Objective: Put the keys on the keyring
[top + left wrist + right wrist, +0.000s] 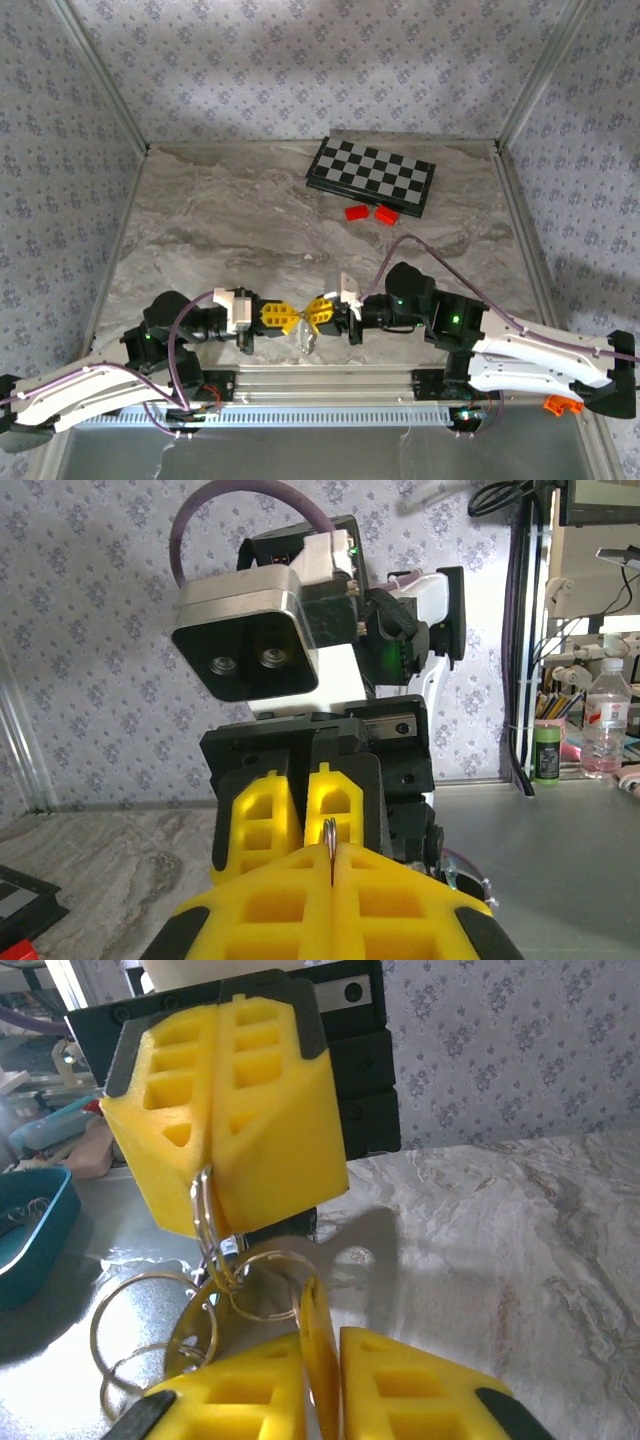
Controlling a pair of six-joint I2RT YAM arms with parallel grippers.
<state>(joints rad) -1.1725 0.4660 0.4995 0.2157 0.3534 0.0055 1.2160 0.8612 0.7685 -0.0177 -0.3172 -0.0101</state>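
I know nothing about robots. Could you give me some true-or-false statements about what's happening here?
1. The left arm's fingers and right arm's fingers are both closed. True.
2. The keyring lies flat on the table. False: it hangs, pinched between both pairs of fingers.
3. The chessboard lies near the table's far edge. True.
4. The red blocks sit on the chessboard. False: they rest on the table beside it.

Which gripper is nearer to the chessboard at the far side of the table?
Right. The right gripper is in front of the chessboard, slightly to its left; the left gripper is further left.
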